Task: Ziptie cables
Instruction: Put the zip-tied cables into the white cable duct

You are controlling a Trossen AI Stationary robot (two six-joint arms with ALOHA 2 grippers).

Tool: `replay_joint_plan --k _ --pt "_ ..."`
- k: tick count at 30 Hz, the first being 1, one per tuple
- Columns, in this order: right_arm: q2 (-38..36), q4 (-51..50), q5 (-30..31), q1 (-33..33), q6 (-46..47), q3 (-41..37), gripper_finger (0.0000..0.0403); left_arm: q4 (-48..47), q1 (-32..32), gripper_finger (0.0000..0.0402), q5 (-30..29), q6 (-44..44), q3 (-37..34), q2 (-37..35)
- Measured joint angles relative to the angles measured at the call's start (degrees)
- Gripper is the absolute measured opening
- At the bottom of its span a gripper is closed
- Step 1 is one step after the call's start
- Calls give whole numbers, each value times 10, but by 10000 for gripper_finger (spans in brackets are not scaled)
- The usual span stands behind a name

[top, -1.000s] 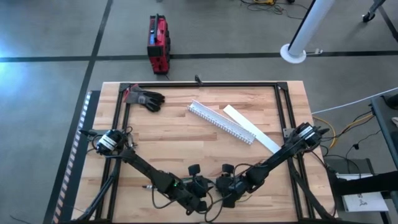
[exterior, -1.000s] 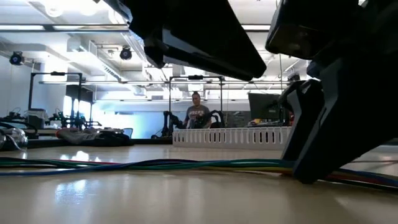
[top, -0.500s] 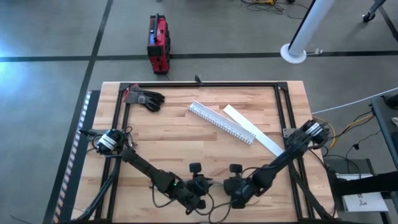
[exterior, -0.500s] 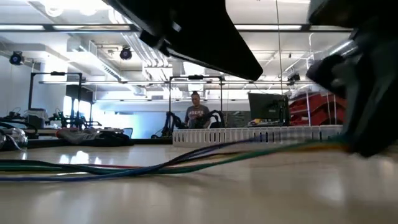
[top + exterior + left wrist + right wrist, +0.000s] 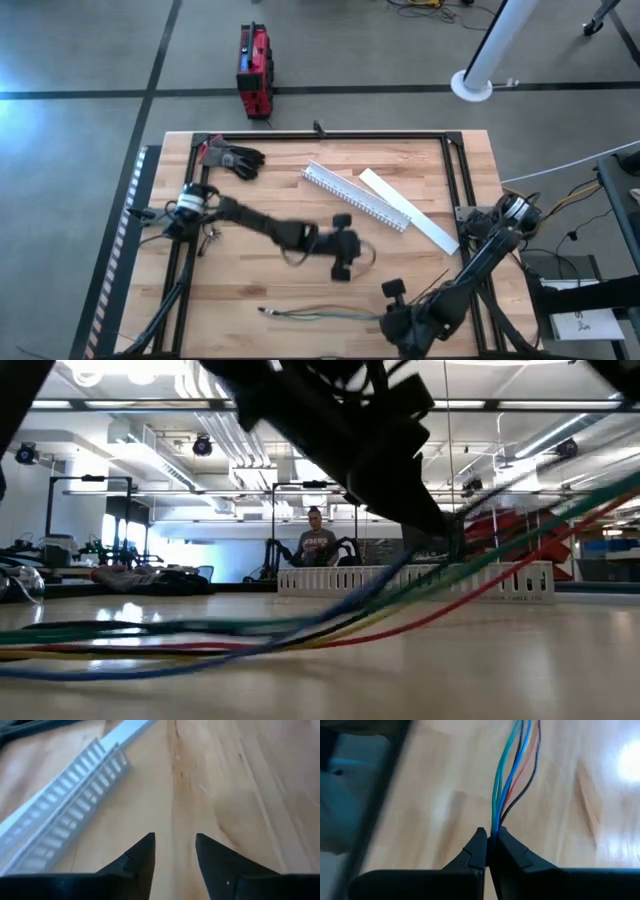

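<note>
My left pincer [image 5: 343,256] hangs over the middle of the wooden surface [image 5: 270,205], fingers spread with nothing between them, just short of the white slotted channel [image 5: 357,196]. The cables [image 5: 325,316] lie in a thin line along the near edge, running rightward into my right pincer [image 5: 490,840], which is pressed together on their ends and lifts them slightly.

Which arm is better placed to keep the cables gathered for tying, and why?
Right. The right gripper is shut on the cables at the table's near edge. The left gripper is open and empty, near the white slotted channel.
</note>
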Motion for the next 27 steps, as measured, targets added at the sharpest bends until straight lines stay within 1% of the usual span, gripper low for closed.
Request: replay_joint_plan --k 2,4,6,8,11,13,16,21,23,27 --pt "-1 -6 -1 9 -20 14 8 25 40 151 49 37 0 0" --pt "-2 -19 -2 16 -33 27 8 42 74 166 67 81 3 0" --pt "-2 -36 -1 15 -36 38 8 43 103 180 70 121 18 6" --pt "-2 -66 1 14 -36 48 8 37 129 193 75 134 38 16" --pt "-3 -112 3 8 -33 55 8 -9 168 203 123 134 73 38" --pt "-8 -152 2 2 -33 56 9 -30 190 204 146 135 96 53" --pt "-28 -184 4 -11 -32 54 9 -43 212 196 178 154 115 73" --pt "-56 -251 4 -36 -33 50 9 -52 221 178 239 179 128 95" --pt "-70 -269 5 -46 -36 48 9 -52 221 171 249 179 127 96" --pt "-89 -279 6 -62 -61 44 9 -56 220 161 250 175 126 95"
